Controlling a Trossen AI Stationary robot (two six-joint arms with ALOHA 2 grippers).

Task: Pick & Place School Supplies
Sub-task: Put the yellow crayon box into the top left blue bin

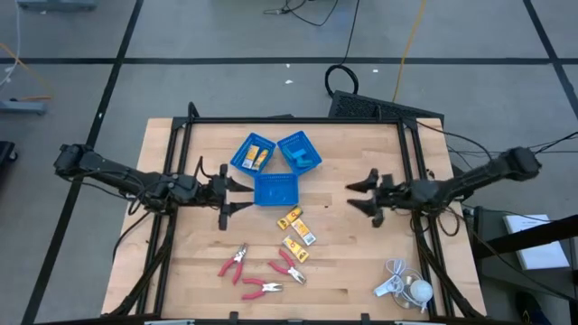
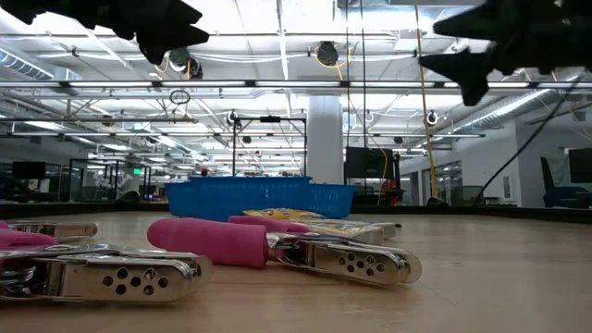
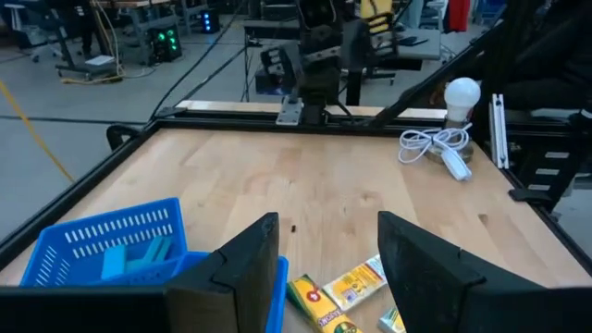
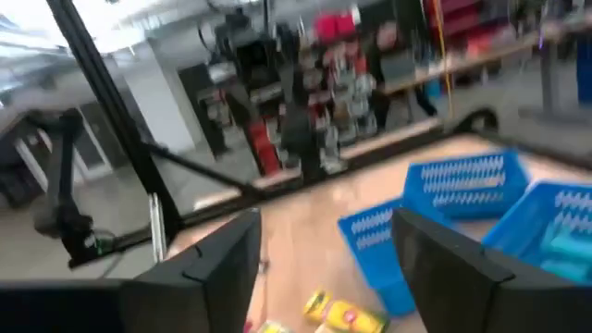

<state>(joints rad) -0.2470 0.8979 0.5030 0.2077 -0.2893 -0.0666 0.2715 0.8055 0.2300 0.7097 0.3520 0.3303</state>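
Three yellow packets (image 1: 290,218) (image 1: 305,236) (image 1: 294,248) lie flat on the table's middle. Three red-handled pliers (image 1: 235,262) (image 1: 287,266) (image 1: 262,289) lie toward the near edge. More yellow packets sit in the far-left blue tray (image 1: 253,153). Light-blue pieces (image 1: 305,161) sit in the far-right tray (image 1: 300,144). My left gripper (image 1: 239,195) hovers open above the table, left of the near tray (image 1: 275,190). My right gripper (image 1: 361,195) hovers open to the trays' right, facing them. Nothing is between either pair of fingers (image 3: 245,268) (image 4: 213,268).
A white corded gadget (image 1: 402,287) lies at the near right corner. Dark frame rails (image 1: 415,162) run along the table's left, right and far sides. Bare wood (image 1: 343,262) shows between the packets and the gadget.
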